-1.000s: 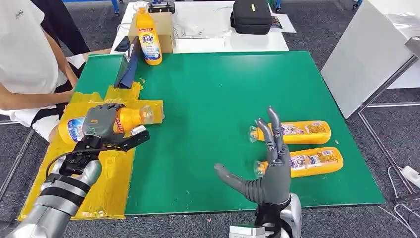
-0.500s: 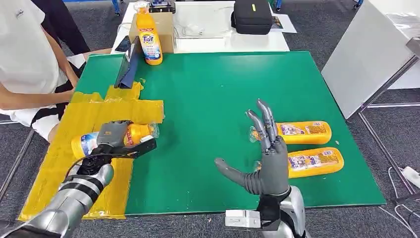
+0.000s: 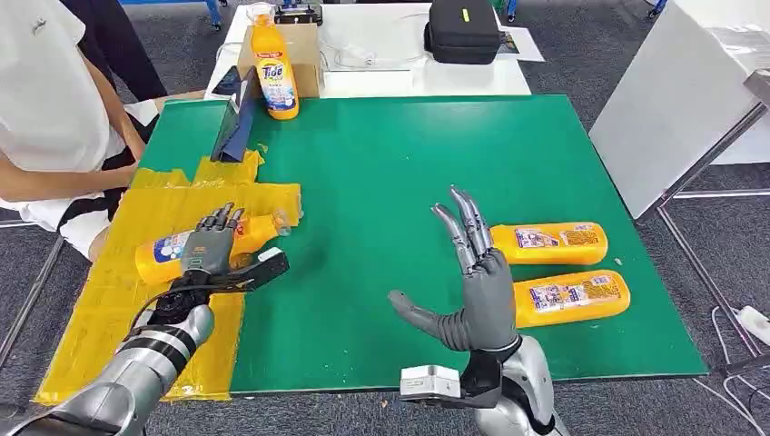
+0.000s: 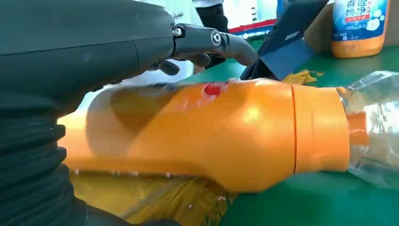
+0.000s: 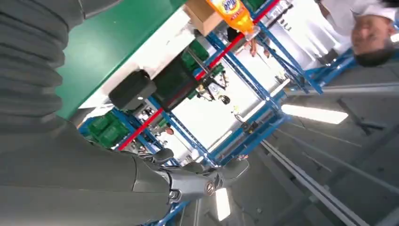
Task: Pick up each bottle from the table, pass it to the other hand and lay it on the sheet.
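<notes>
- Lying on its side on the crinkled yellow plastic sheet (image 3: 118,300) is the orange plastic bottle with a clear cap (image 3: 204,247), at about 9 o'clock on the green table mat (image 3: 390,154), cap end reaching toward the mat.
- Over that bottle sits the left hand (image 3: 213,254), fingers stretched straight out across the top of it and thumb low on its near side over the yellow sheet; whether the fingers touch the bottle or just hover, I cannot tell, and nothing is clasped.
- Up close in the left wrist view, the bottle (image 4: 226,136) rests partly on the sheet (image 4: 155,202) and partly on the green, its clear cap out over the mat.
- Raised at 6 o'clock is the right hand (image 3: 477,291), palm upright, fingers long and spread, thumb out wide, holding nothing at all.
- Two more orange bottles lie flat at 4 o'clock, side by side: the farther bottle (image 3: 549,242) and the nearer bottle (image 3: 572,298), both partly behind the right hand's fingers.
- Standing upright at 11 o'clock, at the mat's far edge, is an orange Tide bottle (image 3: 272,68), next to a cardboard box (image 3: 304,54).
- A dark blue folded holder (image 3: 236,123) stands just nearer than that.
- A person in a white shirt (image 3: 45,100) sits at 10 o'clock, arm near the sheet.
- A black case (image 3: 463,32) rests on the white table beyond.
</notes>
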### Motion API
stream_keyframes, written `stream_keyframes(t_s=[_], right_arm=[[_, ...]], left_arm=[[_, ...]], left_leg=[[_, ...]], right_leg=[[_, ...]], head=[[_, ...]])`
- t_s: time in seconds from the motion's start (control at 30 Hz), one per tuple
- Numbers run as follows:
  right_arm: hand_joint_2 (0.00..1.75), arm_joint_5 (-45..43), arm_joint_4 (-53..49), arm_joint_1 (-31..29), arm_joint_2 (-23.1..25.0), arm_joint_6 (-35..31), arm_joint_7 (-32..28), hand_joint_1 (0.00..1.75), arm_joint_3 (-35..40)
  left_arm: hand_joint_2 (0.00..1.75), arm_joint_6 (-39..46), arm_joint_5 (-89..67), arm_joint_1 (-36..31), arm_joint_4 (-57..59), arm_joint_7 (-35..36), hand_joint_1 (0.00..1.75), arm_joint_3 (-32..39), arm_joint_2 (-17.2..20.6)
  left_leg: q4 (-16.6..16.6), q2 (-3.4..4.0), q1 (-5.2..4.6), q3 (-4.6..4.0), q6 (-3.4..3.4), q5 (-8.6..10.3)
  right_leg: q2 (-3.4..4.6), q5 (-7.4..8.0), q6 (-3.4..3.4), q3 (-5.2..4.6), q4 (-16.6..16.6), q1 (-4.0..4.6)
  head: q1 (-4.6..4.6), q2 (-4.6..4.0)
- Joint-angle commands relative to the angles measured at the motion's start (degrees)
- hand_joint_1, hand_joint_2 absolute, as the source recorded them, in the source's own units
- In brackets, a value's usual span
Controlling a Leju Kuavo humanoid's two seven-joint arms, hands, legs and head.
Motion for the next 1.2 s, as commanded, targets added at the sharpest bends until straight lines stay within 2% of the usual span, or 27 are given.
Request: stream_keyframes(t_s=[0.03,0.2,0.47,0.57,0.6,0.67,0.73,0.77,0.83,1.0,1.2], right_arm=[[1.75,2.4,4.5,-2.2,-1.4,1.6,2.1,0.00,-1.3],[1.75,4.2,4.9,-2.9,-1.7,2.6,3.7,0.00,-2.6],[1.75,4.2,5.0,-2.9,-1.8,2.6,3.8,0.00,-2.7],[1.75,4.2,5.0,-2.9,-1.8,2.6,3.8,0.00,-2.7],[1.75,5.5,5.2,-3.1,-2.2,3.4,4.9,0.00,-2.7],[1.75,8.2,5.5,-4.1,-4.2,6.6,8.4,0.00,-3.3],[1.75,11.1,7.6,-6.4,-7.8,11.2,11.0,0.00,-4.2],[1.75,11.7,9.4,-7.8,-9.6,13.7,11.3,0.00,-5.2],[1.75,12.6,12.5,-10.0,-11.4,15.5,10.8,0.00,-7.2],[1.75,12.8,21.8,-17.3,-17.1,23.1,10.2,0.00,-9.1],[1.75,14.5,35.0,-23.7,-20.2,24.1,8.5,0.00,-8.2]], left_arm=[[1.75,2.3,0.6,4.1,-6.1,-1.2,0.00,3.7,-0.8],[1.75,-0.8,6.4,9.6,-19.0,-6.2,0.00,4.7,0.1],[1.75,-1.0,6.5,9.9,-19.7,-6.2,0.00,4.7,0.2],[1.75,-1.0,6.5,9.9,-19.7,-6.2,0.00,4.7,0.2],[1.75,-1.3,10.5,11.1,-22.1,-9.4,0.00,5.2,-0.2],[1.75,-4.9,21.9,16.4,-33.3,-16.7,0.00,6.4,-0.7],[1.75,-12.9,34.9,23.3,-48.5,-21.5,0.00,7.1,-1.8],[1.75,-17.9,40.3,26.1,-55.1,-22.2,0.00,6.4,-2.1],[1.75,-23.2,47.2,28.9,-61.1,-23.5,0.00,5.7,-2.2],[1.75,-29.5,55.1,31.3,-64.3,-25.5,0.00,4.7,-2.7],[1.75,-32.2,57.7,31.1,-61.6,-26.9,0.00,1.2,-2.9]], left_leg=[[-0.1,0.11,0.02,0.19,0.02,-0.07],[0.0,0.14,0.03,0.18,0.02,-0.10],[0.0,0.08,0.01,-0.01,0.00,-0.03],[0.0,0.13,0.05,0.19,0.01,-0.10],[0.0,0.11,0.04,0.15,0.01,-0.09],[0.0,0.17,0.04,0.24,0.03,-0.14],[0.0,0.26,0.03,0.07,0.05,-0.13],[0.0,0.26,0.01,0.01,0.05,-0.12],[0.1,0.23,0.03,0.04,0.07,-0.15],[0.1,0.26,0.01,0.04,0.11,-0.20],[0.0,0.06,-0.06,0.13,0.17,-0.11]], right_leg=[[0.04,-0.03,-0.08,0.18,-0.1,0.04],[0.07,-0.04,-0.09,0.15,-0.1,0.07],[0.03,0.00,-0.05,-0.03,0.0,0.04],[0.05,-0.04,-0.11,0.18,-0.1,0.09],[0.03,-0.04,-0.10,0.14,-0.1,0.08],[0.08,-0.06,-0.11,0.23,-0.1,0.09],[0.20,-0.01,-0.05,0.05,-0.1,0.06],[0.20,0.00,-0.03,-0.01,-0.1,0.05],[0.16,-0.03,-0.02,0.04,-0.1,0.05],[0.22,-0.03,-0.02,0.10,-0.1,0.02],[0.02,-0.03,0.01,0.22,-0.2,-0.01]], head=[[0.00,0.00],[0.00,0.00],[0.00,0.00],[0.00,0.00],[0.00,0.00],[0.00,0.00],[0.00,0.00],[0.00,0.00],[0.00,0.00],[0.00,0.00],[-0.02,0.00]])
